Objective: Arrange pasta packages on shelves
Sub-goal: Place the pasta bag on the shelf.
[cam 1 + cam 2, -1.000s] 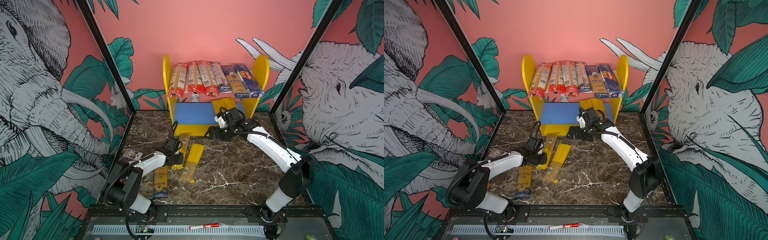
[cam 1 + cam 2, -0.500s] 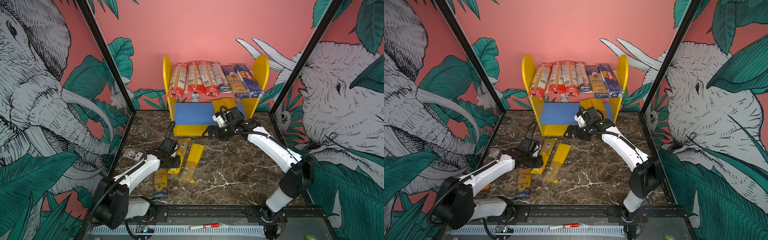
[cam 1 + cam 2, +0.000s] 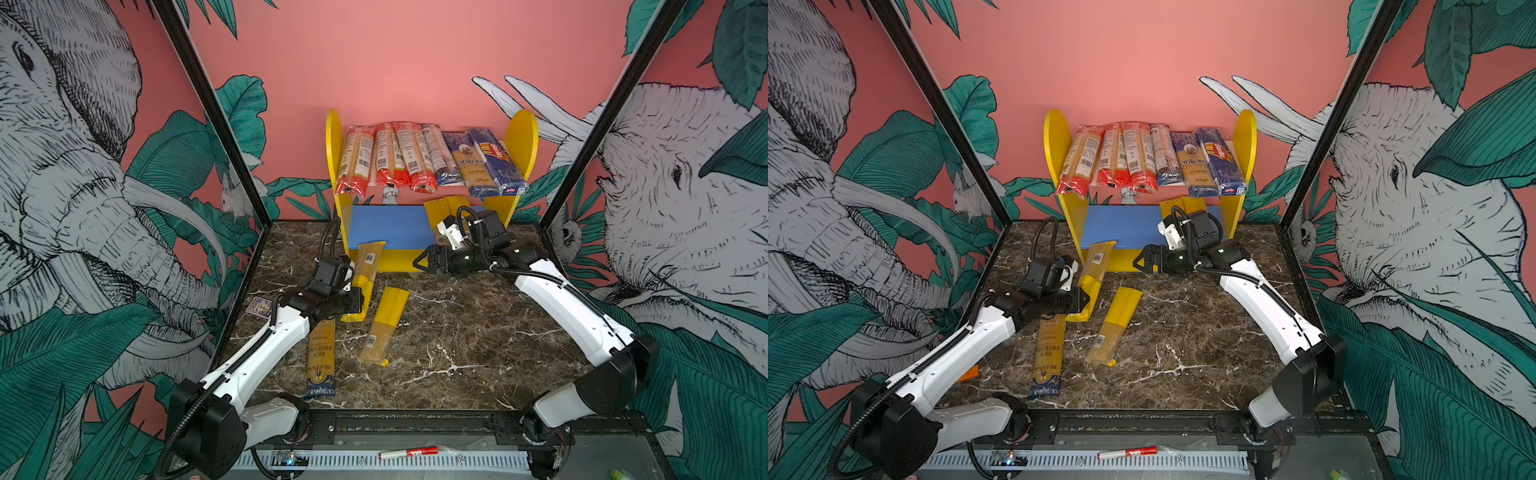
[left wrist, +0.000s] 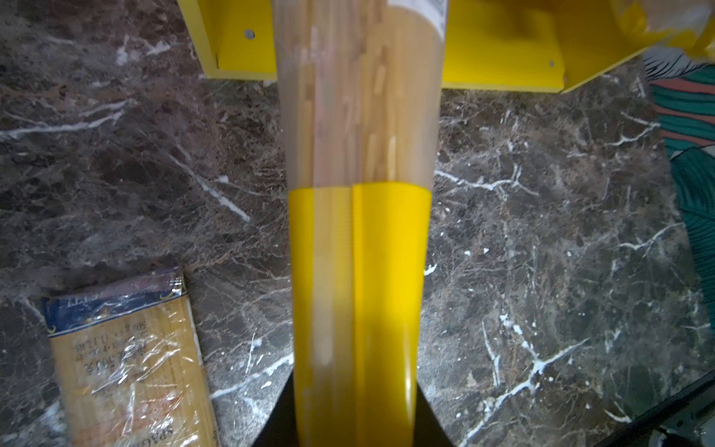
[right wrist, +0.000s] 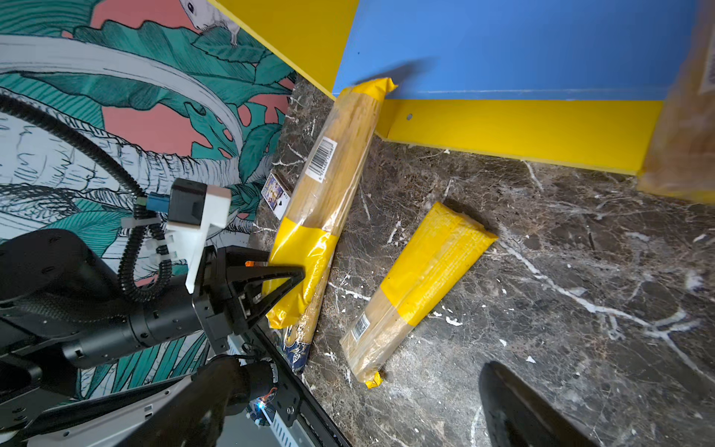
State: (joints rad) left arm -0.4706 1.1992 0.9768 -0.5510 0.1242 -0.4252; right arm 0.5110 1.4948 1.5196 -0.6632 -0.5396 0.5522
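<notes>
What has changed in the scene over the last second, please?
The left gripper, jaws shut on a half-yellow pack, lifted it almost straight up; its far end now overlaps the blue lower board. The right gripper, open, rose; the second half-yellow pack and the shelved packs stayed put.

From the left gripper [image 3: 356, 300], a half-yellow clear spaghetti pack [image 3: 367, 266] reaches ahead onto the yellow shelves' blue lower board [image 3: 390, 226]. A second half-yellow pack [image 3: 384, 324] lies to the right on the marble counter [image 3: 478, 332], and a blue-ended clear pack [image 3: 321, 357] lies below and behind.

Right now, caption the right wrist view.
Left gripper shut on a half-yellow pasta pack, its tip reaching the blue shelf board.
</notes>
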